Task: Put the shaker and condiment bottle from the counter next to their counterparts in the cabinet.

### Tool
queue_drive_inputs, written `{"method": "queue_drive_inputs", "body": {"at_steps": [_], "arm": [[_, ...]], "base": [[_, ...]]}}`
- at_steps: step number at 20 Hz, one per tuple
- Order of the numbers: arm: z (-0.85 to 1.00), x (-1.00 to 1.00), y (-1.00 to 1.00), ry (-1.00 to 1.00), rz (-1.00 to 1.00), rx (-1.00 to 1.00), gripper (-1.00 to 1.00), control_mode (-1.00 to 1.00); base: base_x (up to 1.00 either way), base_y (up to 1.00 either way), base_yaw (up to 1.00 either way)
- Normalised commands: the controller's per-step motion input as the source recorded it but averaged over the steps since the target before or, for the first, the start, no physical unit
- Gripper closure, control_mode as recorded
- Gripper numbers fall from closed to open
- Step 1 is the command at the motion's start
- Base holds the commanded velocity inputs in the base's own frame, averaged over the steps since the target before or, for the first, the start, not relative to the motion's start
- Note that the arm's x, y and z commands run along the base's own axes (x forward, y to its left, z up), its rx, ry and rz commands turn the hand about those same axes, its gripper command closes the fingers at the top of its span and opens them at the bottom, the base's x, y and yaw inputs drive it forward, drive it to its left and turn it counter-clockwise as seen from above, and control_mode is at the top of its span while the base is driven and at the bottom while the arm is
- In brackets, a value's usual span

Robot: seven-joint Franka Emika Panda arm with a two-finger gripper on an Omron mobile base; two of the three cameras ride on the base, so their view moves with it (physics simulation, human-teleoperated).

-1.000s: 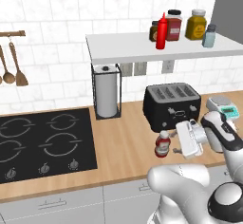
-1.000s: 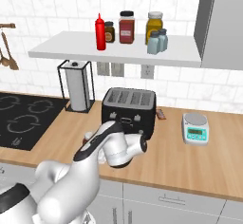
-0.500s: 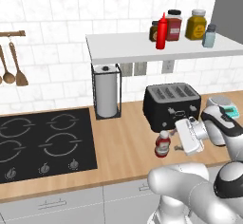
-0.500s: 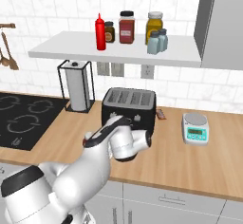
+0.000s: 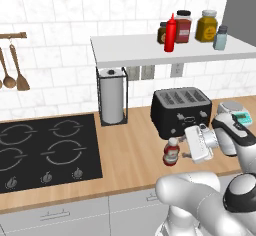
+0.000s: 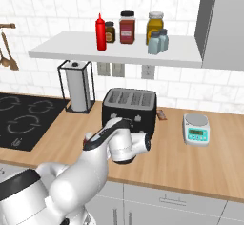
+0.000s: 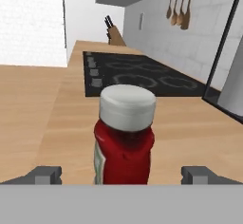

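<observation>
Right now the jaws stand fully apart and hold nothing; the gripper point(image 7: 121, 174) is lined up on the condiment bottle point(image 7: 124, 135), which stands upright on the counter point(image 7: 57, 123) straight ahead, centred between the two fingertips point(image 7: 45, 174) but not yet between them. This looks like the approach before the grasp: next, ease forward until the fingers flank the red body, then close. The hand reaches level, low over the worktop, just in front of the toaster point(image 5: 181, 111).
</observation>
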Motion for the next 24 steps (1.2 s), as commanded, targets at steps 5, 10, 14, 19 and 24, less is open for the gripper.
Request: {"method": "queue_drive_inputs", "body": {"at_steps": [5,10,14,19,24], "arm": [[-0.10,0.04,0.34,0.00,-0.02,0.00,-1.00,-1.00],[-0.13,0.03,0.35,0.00,0.00,0.00,1.00,-1.00],[0.00,0.00,0.02,0.00,-0.02,0.01,1.00,-1.00],[1.00,-0.46,0.01,0.06,-0.18,0.01,1.00,-1.00],[1.00,-0.74,0.00,0.14,-0.29,-0.06,1.00,-1.00]], "base": [[0.00,0.00,0.00],[0.00,0.00,0.00],[0.00,0.00,0.00],[0.00,0.00,0.00],[0.00,0.00,0.00]]}}
